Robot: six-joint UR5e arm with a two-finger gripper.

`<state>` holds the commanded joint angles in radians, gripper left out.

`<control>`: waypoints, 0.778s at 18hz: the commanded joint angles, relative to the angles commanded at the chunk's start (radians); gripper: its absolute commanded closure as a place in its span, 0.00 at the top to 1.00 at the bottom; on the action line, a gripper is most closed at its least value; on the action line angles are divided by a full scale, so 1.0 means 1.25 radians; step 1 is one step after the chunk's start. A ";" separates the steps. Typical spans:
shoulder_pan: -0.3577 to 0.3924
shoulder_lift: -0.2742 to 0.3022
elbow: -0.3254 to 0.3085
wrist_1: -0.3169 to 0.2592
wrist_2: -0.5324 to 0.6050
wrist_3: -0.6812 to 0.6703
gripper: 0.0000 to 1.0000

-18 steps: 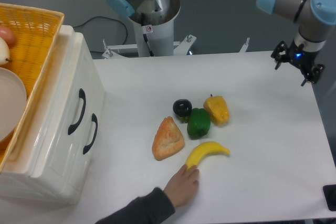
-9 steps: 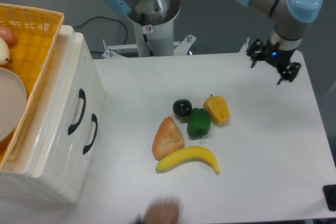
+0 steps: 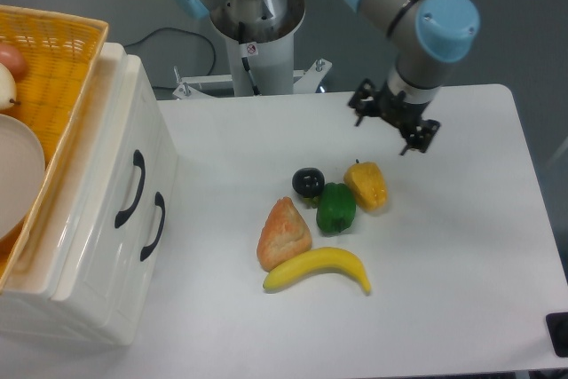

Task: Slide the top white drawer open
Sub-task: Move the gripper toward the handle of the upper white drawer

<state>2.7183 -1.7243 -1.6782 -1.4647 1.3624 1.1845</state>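
One hand [image 3: 390, 126] hangs above the white tabletop [image 3: 461, 246] with its two fingers spread apart and nothing between them, just beyond a yellow pepper [image 3: 366, 185]. Near that pepper lie a green pepper [image 3: 335, 208], a dark round fruit [image 3: 308, 182], a wedge of bread [image 3: 283, 233] and a banana [image 3: 318, 269]. Well apart to the left stands the white cabinet [image 3: 80, 246], where the top white drawer [image 3: 130, 187] sits closed, flush with the lower drawer [image 3: 153, 226], under a yellow wicker basket [image 3: 53, 68].

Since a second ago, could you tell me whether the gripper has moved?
Yes. The gripper has travelled leftward across the table's far edge, from the right corner to above the yellow pepper.
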 joint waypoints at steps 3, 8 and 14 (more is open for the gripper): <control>-0.038 0.018 0.000 -0.039 -0.019 -0.055 1.00; -0.103 0.027 0.001 -0.050 -0.038 -0.184 1.00; -0.133 0.030 0.010 -0.050 -0.147 -0.292 1.00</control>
<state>2.5525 -1.6874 -1.6659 -1.5278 1.1784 0.8193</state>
